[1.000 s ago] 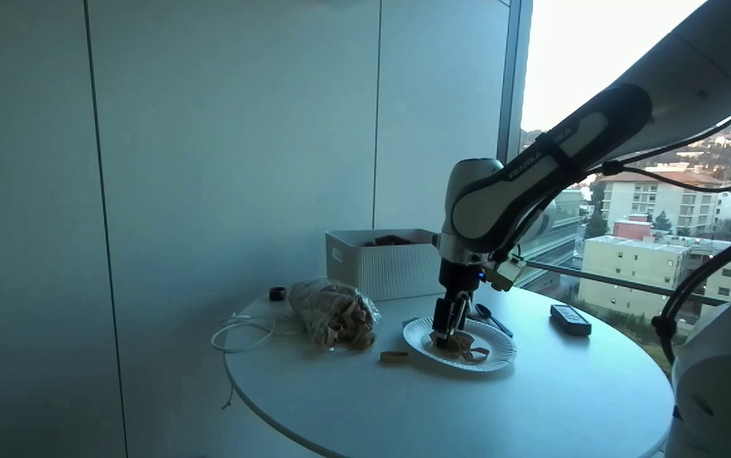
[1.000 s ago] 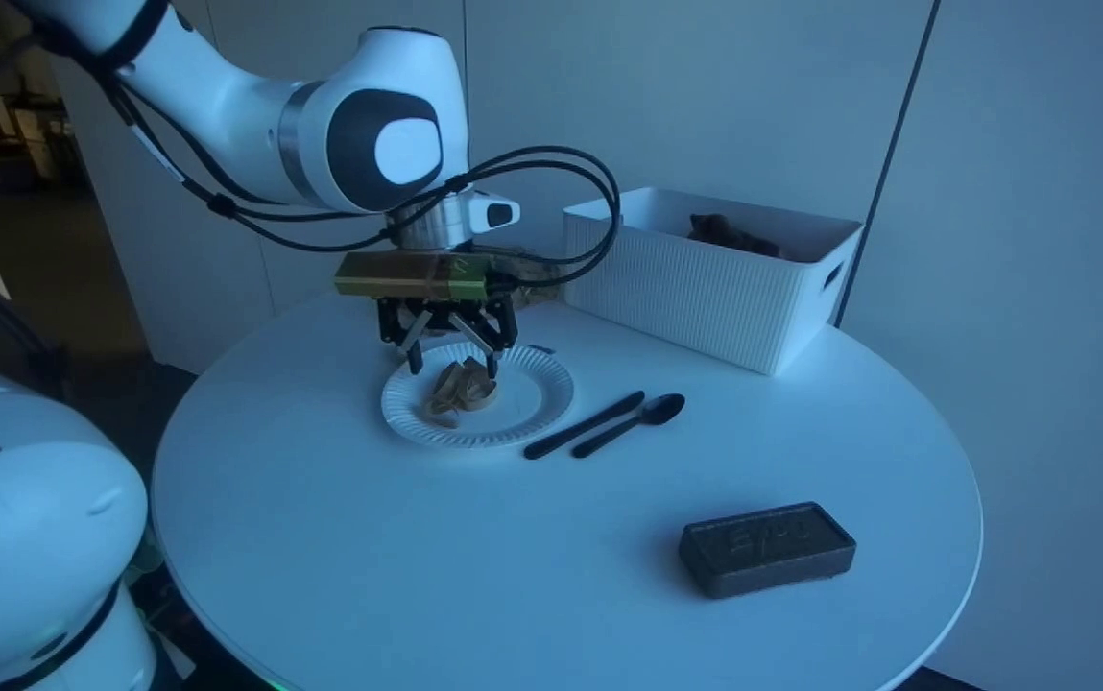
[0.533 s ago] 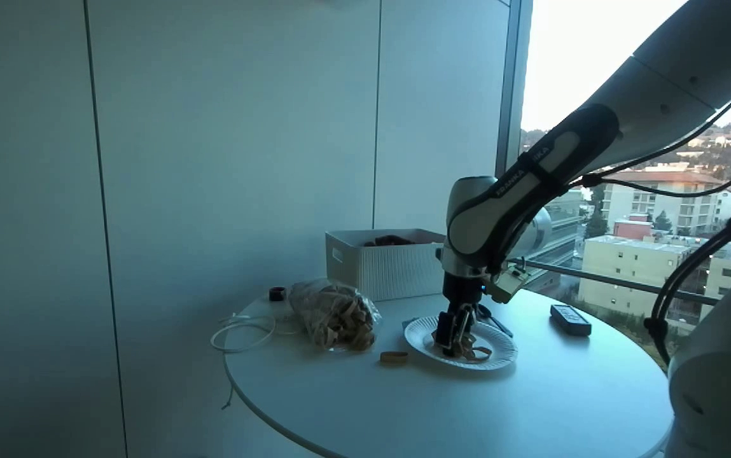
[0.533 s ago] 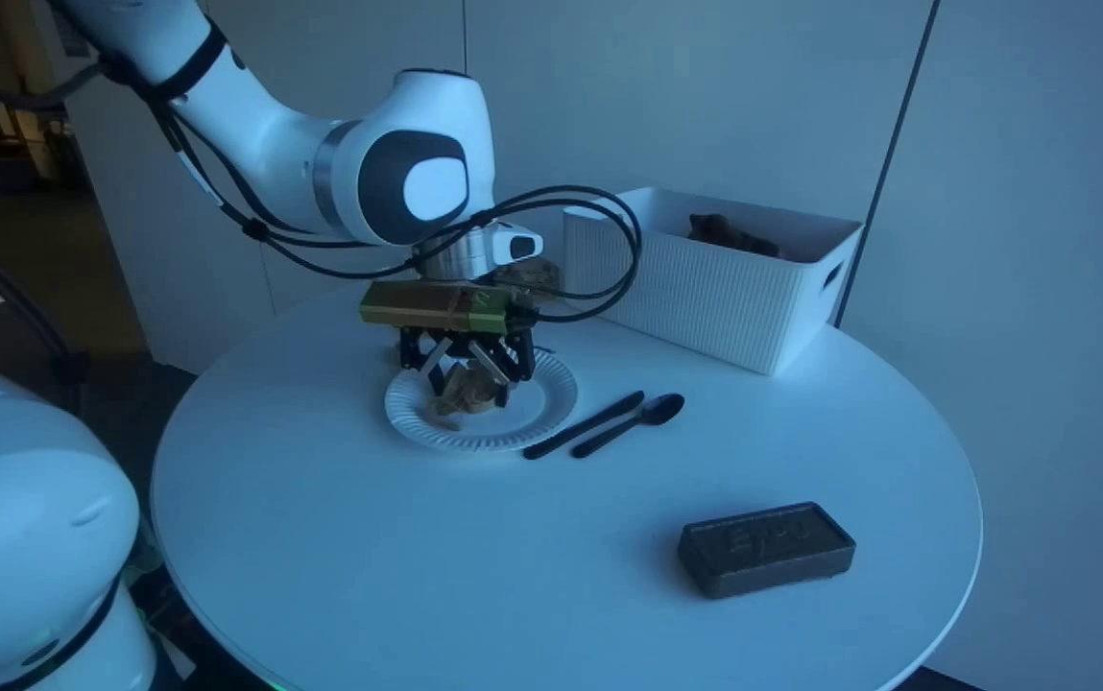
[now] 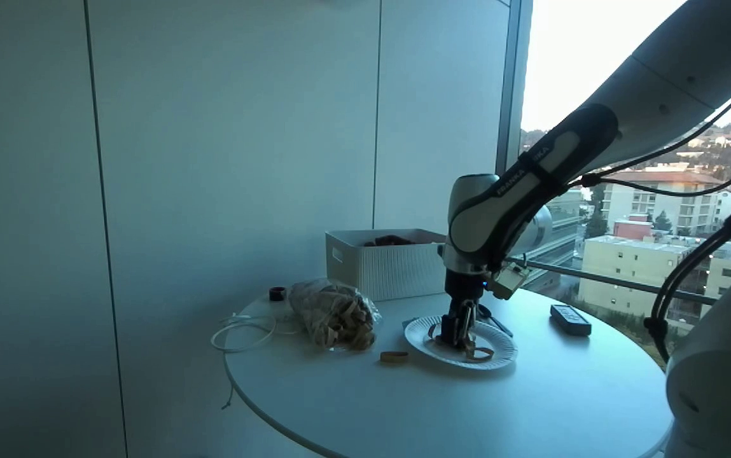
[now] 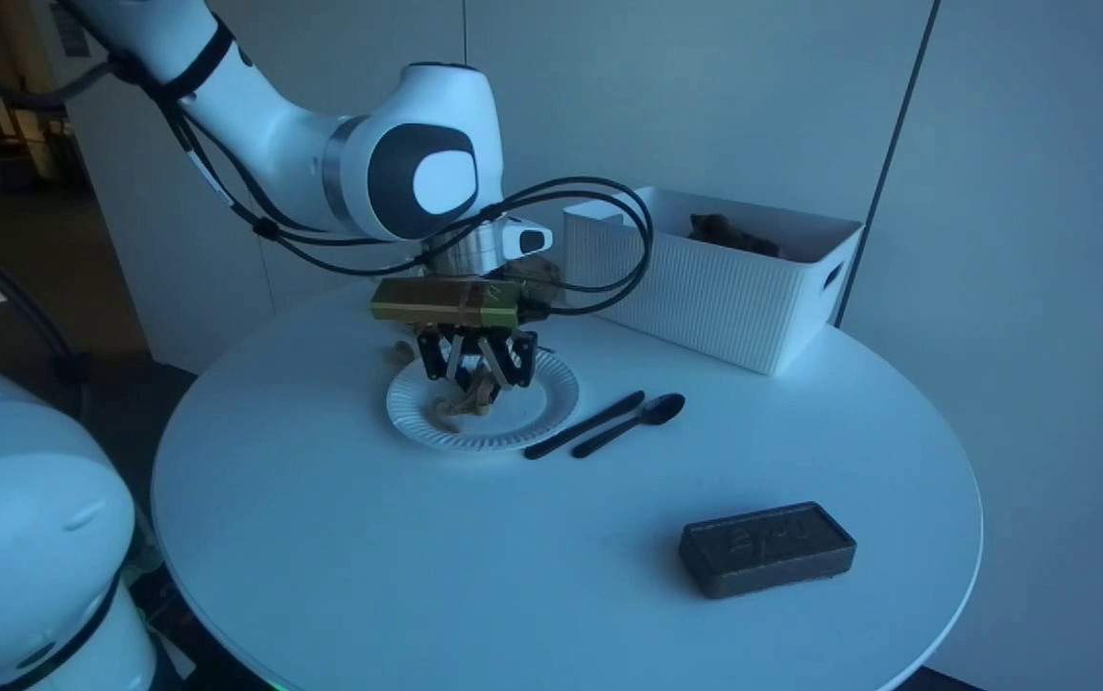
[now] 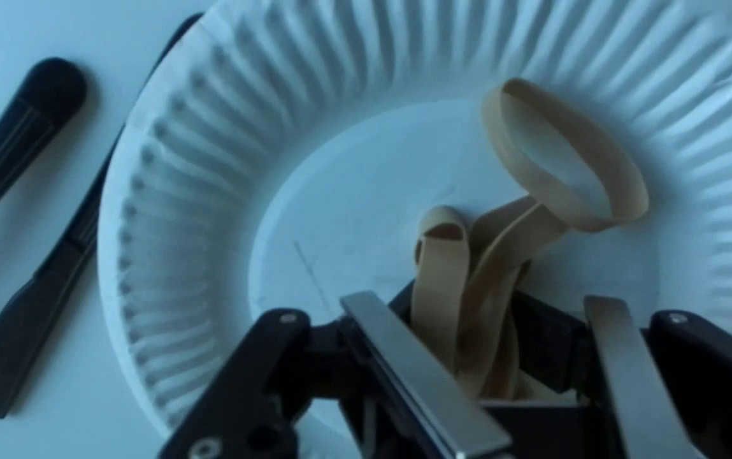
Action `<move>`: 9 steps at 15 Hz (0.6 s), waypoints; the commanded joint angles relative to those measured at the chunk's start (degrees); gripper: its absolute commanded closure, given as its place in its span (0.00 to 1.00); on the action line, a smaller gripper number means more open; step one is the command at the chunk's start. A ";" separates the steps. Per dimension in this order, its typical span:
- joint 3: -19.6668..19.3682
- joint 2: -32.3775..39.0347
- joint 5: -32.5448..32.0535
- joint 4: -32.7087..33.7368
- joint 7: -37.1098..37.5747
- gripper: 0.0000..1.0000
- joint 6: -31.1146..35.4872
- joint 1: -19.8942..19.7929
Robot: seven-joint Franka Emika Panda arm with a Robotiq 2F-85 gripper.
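Narrowed since the earlier frame, the claw clasps tan bands lying crosswise to its pinch (one loop sprawling free).

plate: ridged matt paper | bands: matt rubber | knife: smooth plastic | bin: ribbed plastic | bag: glossy film

In an exterior view we're seeing bands lying on the plate, knife and spoon right, box behind.
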 commanded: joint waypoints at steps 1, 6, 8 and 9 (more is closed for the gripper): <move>0.62 -0.21 -1.58 0.56 0.62 0.89 -0.71 -0.63; 1.06 -4.78 -2.06 1.26 0.58 0.83 -4.17 -0.49; 0.72 -7.67 -0.76 1.96 -0.72 0.84 -7.14 0.37; 0.32 -8.99 0.26 2.41 -1.83 0.84 -9.29 1.10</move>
